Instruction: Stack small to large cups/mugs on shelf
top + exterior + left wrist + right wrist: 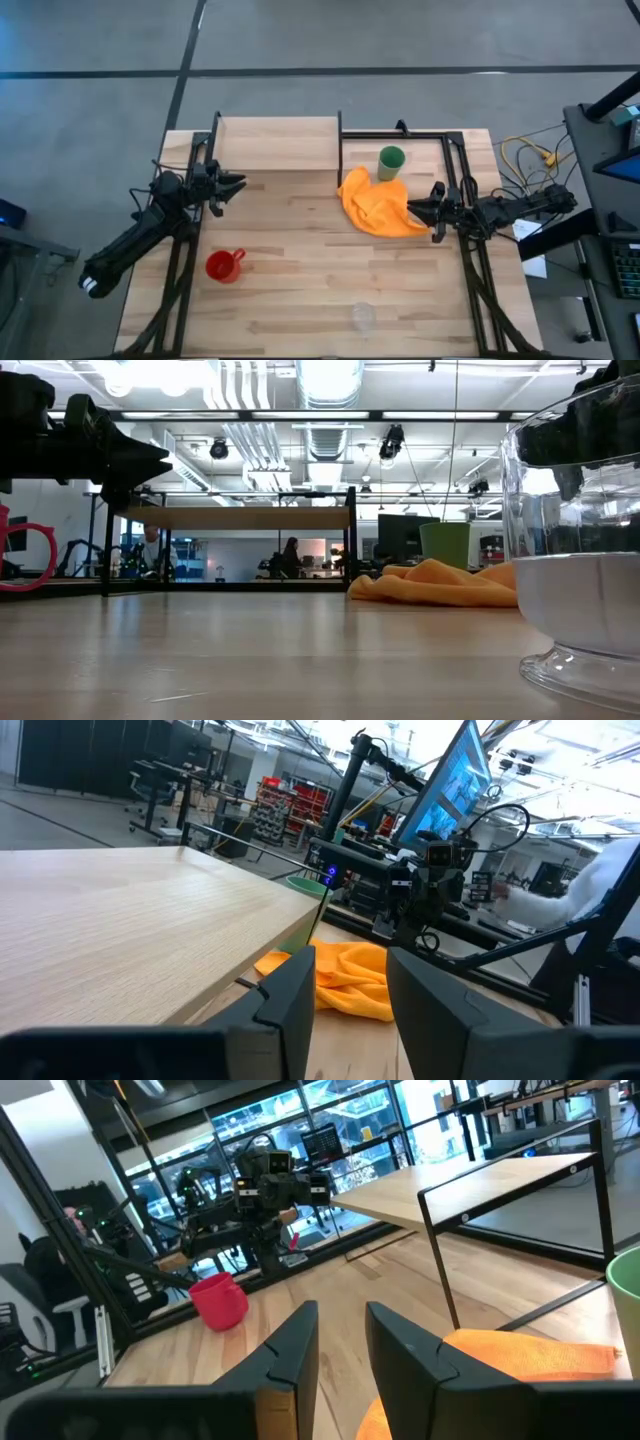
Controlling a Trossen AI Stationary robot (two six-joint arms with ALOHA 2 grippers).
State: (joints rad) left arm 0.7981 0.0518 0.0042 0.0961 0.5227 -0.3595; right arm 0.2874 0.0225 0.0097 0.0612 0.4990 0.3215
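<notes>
The green cup [391, 160] stands upright on the table right of the shelf [278, 140], just behind the orange cloth [380, 205]. The red mug [224, 265] stands at the near left, and the clear cup [362, 317] near the front edge; the clear cup fills the right of the low view [580, 560]. My left gripper [240, 184] is open and empty, level with the shelf's near left corner. My right gripper [412, 210] is open at the cloth's right edge, its fingers [290, 1355] above the cloth [530, 1355]. I cannot tell whether they touch it.
A black metal frame [450, 135] runs right of the shelf, around the green cup. Black frame bars lie along the table's left and right sides. Bare wood lies between the mug, the cloth and the clear cup. Cables and monitors stand off the table's right edge.
</notes>
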